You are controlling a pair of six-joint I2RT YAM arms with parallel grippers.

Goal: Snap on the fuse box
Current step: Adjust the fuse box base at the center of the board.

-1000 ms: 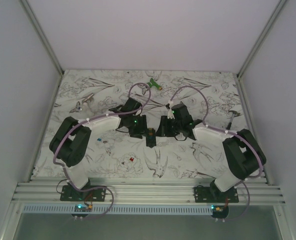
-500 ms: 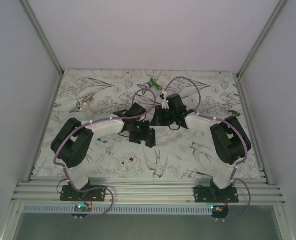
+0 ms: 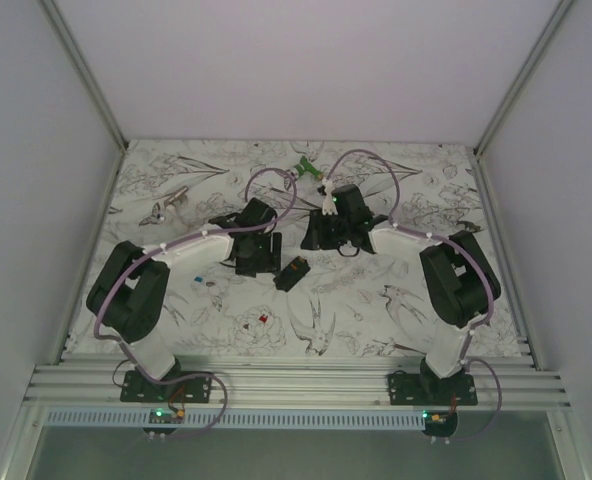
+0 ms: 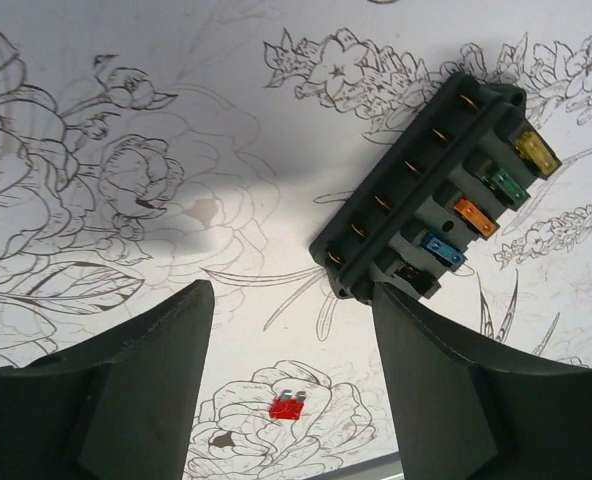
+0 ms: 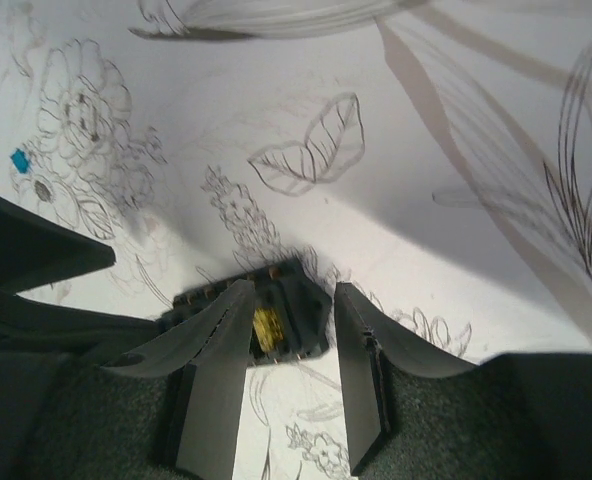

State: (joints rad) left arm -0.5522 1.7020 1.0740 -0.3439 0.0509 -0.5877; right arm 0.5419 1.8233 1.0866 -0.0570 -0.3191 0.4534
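The fuse box [image 3: 292,272] is a small black oblong block lying loose and slantwise on the flower-print table, between the two arms. In the left wrist view the fuse box [image 4: 436,190] sits at the upper right, showing yellow, green, orange and blue fuses in its slots. My left gripper [image 3: 259,258] is just left of it, open and empty [image 4: 288,300]. My right gripper [image 3: 316,238] is behind it, open and empty [image 5: 294,295]. In the right wrist view the fuse box [image 5: 301,300] lies beyond the fingertips, a yellow fuse showing.
A loose red fuse [image 4: 287,406] lies on the table between my left fingers and also shows in the top view [image 3: 263,319]. A loose blue fuse [image 3: 198,277] lies further left [image 5: 19,159]. A green-and-white gadget [image 3: 306,168] lies at the back. Walls stand on three sides.
Both grippers were at the fuse box a second ago. The right one pulled back first. The left one has now let go and moved left, leaving the box on the table.
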